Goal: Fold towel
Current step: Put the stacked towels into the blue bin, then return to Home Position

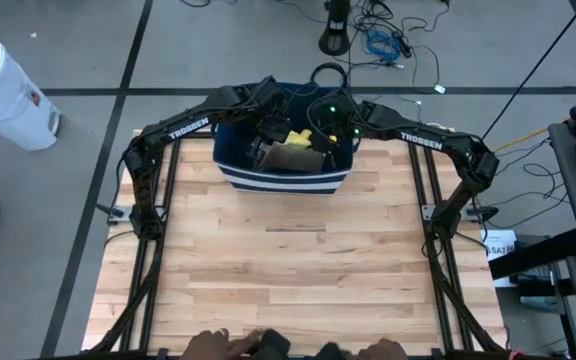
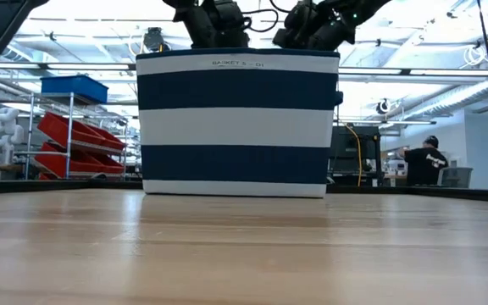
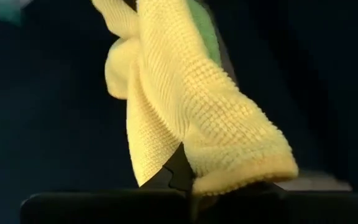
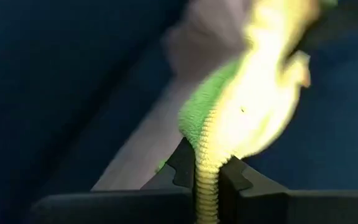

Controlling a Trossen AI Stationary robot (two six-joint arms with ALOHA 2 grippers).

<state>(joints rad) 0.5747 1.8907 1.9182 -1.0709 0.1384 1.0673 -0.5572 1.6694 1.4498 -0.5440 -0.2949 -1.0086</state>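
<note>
At twelve o'clock on the table (image 1: pixel 288 260), both grippers reach into the striped basket (image 1: pixel 283 180). The left gripper (image 3: pixel 188 186) and right gripper (image 4: pixel 207 186) each pinch the yellow towel (image 3: pixel 185 99); both are starting to open to let it go.
</note>
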